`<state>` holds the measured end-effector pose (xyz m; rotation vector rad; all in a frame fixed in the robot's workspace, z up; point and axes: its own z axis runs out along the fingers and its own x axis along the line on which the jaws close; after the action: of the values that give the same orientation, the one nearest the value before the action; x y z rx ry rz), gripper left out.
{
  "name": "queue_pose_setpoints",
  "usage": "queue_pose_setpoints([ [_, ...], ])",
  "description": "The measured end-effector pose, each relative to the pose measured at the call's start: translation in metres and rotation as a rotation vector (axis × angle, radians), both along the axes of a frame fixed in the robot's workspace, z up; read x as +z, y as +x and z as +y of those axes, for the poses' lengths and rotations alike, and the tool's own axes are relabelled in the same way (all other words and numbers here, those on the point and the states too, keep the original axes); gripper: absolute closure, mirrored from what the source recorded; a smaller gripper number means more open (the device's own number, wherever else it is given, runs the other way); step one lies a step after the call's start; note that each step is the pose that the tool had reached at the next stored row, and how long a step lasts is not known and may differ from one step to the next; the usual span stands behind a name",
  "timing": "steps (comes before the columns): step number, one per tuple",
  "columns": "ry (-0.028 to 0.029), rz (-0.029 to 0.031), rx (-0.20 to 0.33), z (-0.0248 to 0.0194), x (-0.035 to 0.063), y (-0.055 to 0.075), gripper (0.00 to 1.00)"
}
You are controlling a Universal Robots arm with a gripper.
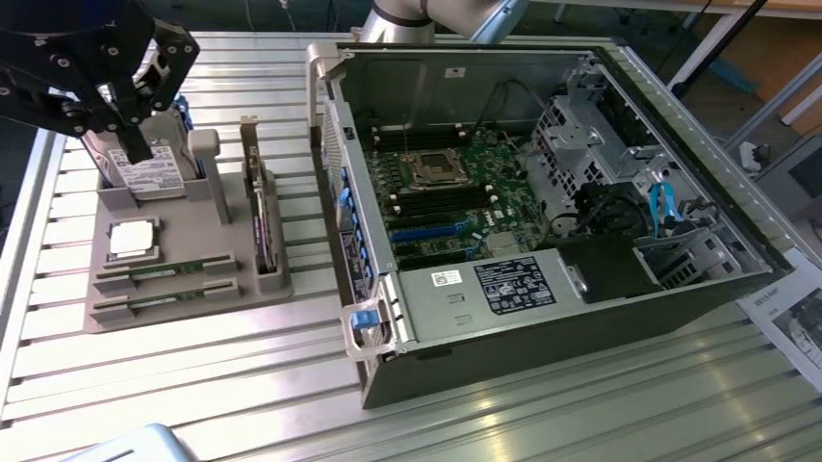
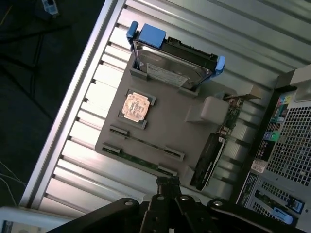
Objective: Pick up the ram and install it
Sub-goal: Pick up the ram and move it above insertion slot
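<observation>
Your hand hangs fingers together, apparently empty; in the exterior view the ram lies toward 6 o'clock, long axis 9-to-3.

We're looking over a ribbed metal table, long pale slats running right across it, and bright light is glaring off them along the near edge. On the wrist view's left the table ends at a raised rail and gives way to a dark floor, with thin pale cables trailing over it. Far off on the exterior view's right, slanted metal frame legs stand before an orange-brown wooden surface.
</observation>
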<state>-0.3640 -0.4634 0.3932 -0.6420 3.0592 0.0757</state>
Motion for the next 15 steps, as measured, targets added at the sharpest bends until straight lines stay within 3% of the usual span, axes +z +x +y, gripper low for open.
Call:
queue_pose_setpoints([
  [15,0.0000,0.0000,0.209,0.0000,-0.0003,0.0000,0.90],
])
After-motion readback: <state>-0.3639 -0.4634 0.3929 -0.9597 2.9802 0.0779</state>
